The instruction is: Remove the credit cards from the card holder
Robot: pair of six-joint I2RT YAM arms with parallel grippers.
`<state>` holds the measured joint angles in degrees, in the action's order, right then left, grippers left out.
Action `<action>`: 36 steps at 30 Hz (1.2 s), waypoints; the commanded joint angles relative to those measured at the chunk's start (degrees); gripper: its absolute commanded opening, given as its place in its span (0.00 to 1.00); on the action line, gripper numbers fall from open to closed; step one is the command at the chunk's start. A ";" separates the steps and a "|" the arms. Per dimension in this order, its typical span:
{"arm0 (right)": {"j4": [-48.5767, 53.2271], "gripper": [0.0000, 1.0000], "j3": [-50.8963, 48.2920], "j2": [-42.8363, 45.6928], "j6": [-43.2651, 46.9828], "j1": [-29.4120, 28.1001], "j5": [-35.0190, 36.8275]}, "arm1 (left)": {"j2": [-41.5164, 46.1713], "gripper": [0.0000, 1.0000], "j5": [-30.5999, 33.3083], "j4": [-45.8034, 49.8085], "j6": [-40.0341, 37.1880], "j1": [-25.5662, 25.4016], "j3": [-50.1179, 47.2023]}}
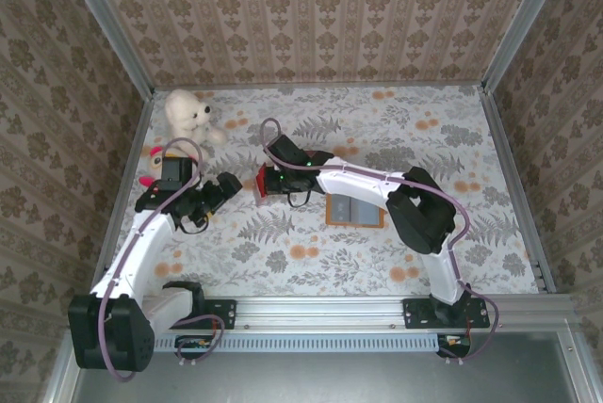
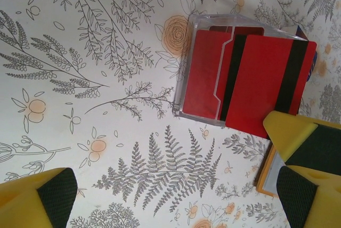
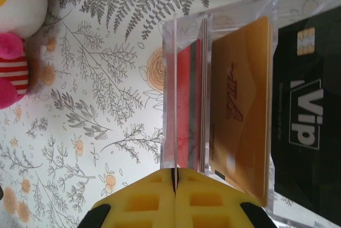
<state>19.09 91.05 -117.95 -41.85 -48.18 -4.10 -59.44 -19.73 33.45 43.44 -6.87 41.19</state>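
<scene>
You'll find the card holder (image 1: 355,212) open and flat on the desk (image 1: 452,149), its tan-orange rim framing grey pockets. To its left in the top view, red cards (image 2: 205,73) sit in a clear tray (image 2: 186,52). A red card with one black stripe (image 2: 266,87) overlaps its edge. A gold card (image 3: 240,105) and a black card (image 3: 309,116) lie alongside.

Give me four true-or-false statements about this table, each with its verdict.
1. The left gripper is open. True.
2. The card holder touches the white stuffed toy. False: they lie well apart.
3. The right gripper is shut on a thin card seen edge-on. True.
4. The black card reads "Gold". False: it reads "Vip".
</scene>
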 commanded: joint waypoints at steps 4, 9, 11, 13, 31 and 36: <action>3.41 0.05 3.17 -2.86 2.06 -0.55 2.16 | 1.38 1.00 -1.36 0.99 -1.76 0.80 -0.66; 4.25 0.11 4.11 -3.43 2.52 -0.61 2.21 | 1.34 1.00 -1.80 0.83 -1.69 0.76 -0.81; 4.73 0.19 4.70 -3.60 2.71 -0.65 1.56 | 1.26 1.00 -2.11 0.72 -1.75 0.74 -0.76; 4.42 0.25 4.55 -2.79 2.89 -0.53 -0.44 | 1.26 1.00 -2.54 0.65 -1.98 0.75 -0.60; 4.08 0.58 -20.97 26.46 1.15 6.27 4.28 | -2.32 0.95 -2.00 2.66 -6.96 -6.92 6.21; 7.22 0.67 -30.49 33.02 1.14 11.13 8.95 | -6.81 0.94 2.10 3.38 -7.63 -14.83 11.32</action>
<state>21.65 64.16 -86.94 -40.56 -38.70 -0.05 -64.58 -20.45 35.20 37.80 -18.72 49.65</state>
